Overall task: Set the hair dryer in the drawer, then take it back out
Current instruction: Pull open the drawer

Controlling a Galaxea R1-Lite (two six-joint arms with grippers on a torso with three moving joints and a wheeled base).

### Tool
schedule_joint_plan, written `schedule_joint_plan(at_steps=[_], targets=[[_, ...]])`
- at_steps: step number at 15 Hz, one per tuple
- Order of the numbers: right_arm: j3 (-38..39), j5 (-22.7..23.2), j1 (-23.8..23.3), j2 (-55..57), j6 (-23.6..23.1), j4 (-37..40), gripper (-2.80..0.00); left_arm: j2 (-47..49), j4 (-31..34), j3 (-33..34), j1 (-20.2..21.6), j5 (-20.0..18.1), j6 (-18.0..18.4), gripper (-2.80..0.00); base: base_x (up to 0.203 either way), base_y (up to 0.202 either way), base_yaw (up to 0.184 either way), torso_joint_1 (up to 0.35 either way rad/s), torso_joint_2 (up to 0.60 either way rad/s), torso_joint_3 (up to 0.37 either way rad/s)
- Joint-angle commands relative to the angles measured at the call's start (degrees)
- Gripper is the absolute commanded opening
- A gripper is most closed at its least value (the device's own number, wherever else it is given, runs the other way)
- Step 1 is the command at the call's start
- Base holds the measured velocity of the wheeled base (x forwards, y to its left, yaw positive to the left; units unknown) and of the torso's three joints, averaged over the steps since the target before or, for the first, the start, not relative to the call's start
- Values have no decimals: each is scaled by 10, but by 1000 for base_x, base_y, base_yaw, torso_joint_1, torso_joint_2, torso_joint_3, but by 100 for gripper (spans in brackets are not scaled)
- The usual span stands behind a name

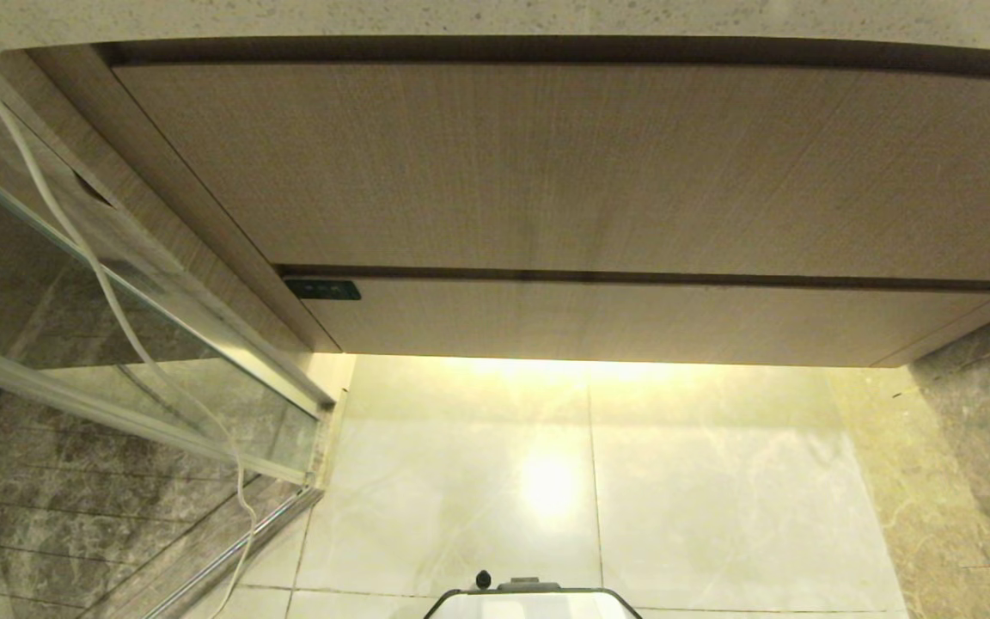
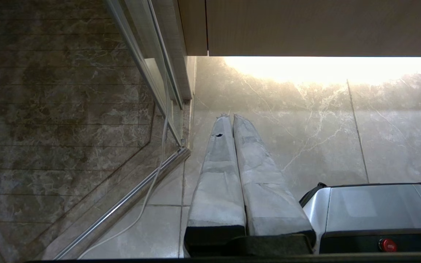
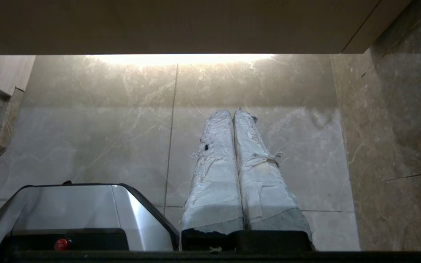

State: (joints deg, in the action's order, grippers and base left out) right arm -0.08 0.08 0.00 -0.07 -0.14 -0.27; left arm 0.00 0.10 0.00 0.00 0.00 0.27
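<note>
In the head view, a stone-topped counter [image 1: 495,17] is running along the top, with a tall wood-grain front panel [image 1: 546,163] beneath it and the drawer [image 1: 632,322] sitting closed below that, a small dark switch plate [image 1: 323,290] at its left end. A glass shower partition [image 1: 117,344] is standing at the left with a white cord [image 1: 108,301] trailing down it, and the pale marble floor [image 1: 589,490] is glowing under the cabinet light; neither arm is showing here, and the hair dryer is not appearing in any view, so its place relative to either claw cannot be told. In the left wrist view, the left claw [image 2: 228,117] is hanging low over the floor with its wrapped fingers [image 2: 217,175] pressed together, beside the robot's silver base [image 2: 375,208] and well below the drawer front. In the right wrist view, the right claw [image 3: 232,111] is likewise pointing at the floor tiles, its taped fingers [image 3: 261,175] lying together on nothing.
</note>
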Motion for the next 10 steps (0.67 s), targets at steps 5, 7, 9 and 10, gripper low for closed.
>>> schedule_joint_plan(at_steps=[5, 7, 9, 10], targets=[[-312, 34, -2, 104, -39, 99, -280, 0, 0, 1, 0, 0, 0, -280, 0, 0, 0, 0, 0, 0], [-497, 35, -8, 227, -39, 188, -280, 0, 0, 0, 0, 0, 0, -280, 0, 0, 0, 0, 0, 0], [-658, 34, -12, 358, -38, 304, -280, 0, 0, 1, 0, 0, 0, -280, 0, 0, 0, 0, 0, 0], [-736, 32, -15, 408, -39, 379, -280, 0, 0, 1, 0, 0, 0, -280, 0, 0, 0, 0, 0, 0]])
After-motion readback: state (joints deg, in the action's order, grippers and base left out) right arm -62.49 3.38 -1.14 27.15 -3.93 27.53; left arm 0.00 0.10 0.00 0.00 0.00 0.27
